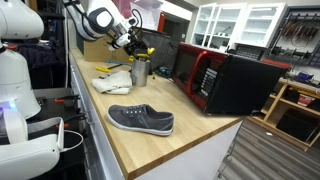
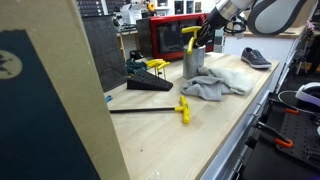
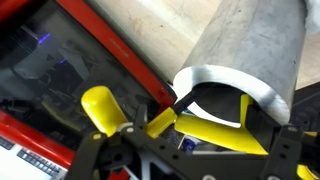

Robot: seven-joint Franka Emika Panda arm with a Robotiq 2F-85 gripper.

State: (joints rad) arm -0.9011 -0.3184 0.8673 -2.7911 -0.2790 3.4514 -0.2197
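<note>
In the wrist view, a yellow-handled tool (image 3: 150,120) is seen between the open fingers of the gripper (image 3: 175,135) at the rim of the metal cup (image 3: 245,60), which stands upright just beyond on the wooden counter (image 1: 190,120), before the red microwave (image 1: 215,75).

arm (image 1: 100,20): reaching forward, wrist angled down | end effector (image 1: 134,45): fingers open
</note>
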